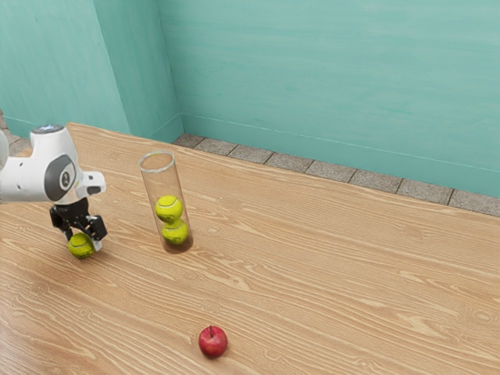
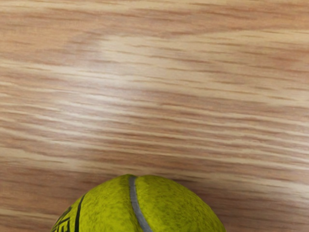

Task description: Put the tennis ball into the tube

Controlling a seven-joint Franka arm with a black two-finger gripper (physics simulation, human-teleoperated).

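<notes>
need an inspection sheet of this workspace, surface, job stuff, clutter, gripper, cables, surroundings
surface: light wood-grain table, no spill seen
job's things: clear tube upright, top open; lower ball and upper ball stacked inside it; third tennis ball outside, beside the tube, at the gripper
clutter: one red apple, apart from the tube and all the balls
gripper: black gripper low over the table at the third tennis ball; whether it grips the ball, cannot tell
cables: nothing seen
surroundings: teal walls, with grey paving beyond the table's far edge
</notes>
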